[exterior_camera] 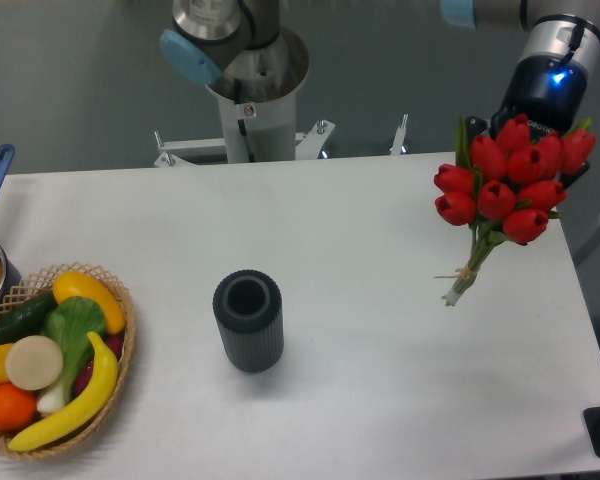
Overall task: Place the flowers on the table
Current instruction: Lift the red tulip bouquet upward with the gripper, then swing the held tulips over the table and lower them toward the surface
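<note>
Red flowers (508,182) hang below gripper (529,128): light, floppy, crushable; grip belongs on stems, under blooms. Jaws hidden behind heads, probably clamped, can't confirm.

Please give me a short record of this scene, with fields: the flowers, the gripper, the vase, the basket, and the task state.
flowers: red tulips, tied near the stem ends, at the table's right side
gripper: behind the blooms, fingers hidden; seems to hold the flowers
vase: dark ribbed cylinder, upright, empty, mid-table
basket: wicker, front left, with fruit and vegetables
task state: cannot tell if the stems touch the table
</note>
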### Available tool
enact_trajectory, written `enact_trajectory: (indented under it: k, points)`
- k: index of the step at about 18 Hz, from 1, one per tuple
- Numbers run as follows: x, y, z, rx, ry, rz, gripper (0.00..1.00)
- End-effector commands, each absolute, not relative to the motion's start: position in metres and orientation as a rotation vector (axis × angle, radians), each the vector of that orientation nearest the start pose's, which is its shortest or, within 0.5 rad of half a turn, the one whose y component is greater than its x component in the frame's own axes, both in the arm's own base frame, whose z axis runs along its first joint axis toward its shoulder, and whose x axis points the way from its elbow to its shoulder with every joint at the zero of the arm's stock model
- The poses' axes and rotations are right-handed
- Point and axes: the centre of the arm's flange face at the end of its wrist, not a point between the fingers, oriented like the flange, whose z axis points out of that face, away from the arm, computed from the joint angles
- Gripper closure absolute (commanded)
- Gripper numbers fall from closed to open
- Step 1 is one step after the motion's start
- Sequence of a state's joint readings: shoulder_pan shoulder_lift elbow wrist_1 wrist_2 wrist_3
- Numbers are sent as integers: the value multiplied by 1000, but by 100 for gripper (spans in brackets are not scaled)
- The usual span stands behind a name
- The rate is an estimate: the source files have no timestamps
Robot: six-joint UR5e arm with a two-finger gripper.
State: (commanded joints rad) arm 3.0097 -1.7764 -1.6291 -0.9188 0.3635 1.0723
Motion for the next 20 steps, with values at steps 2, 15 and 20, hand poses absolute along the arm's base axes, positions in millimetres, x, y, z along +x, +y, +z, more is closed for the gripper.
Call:
enact_trajectory:
  k: [2,15,20]
  points:
    - [-535,299,482,-1943,-101,-30,62]
    - [-516,296,482,-2430,-177,297,63]
    - [-497,331,453,-2607,-83,333,63]
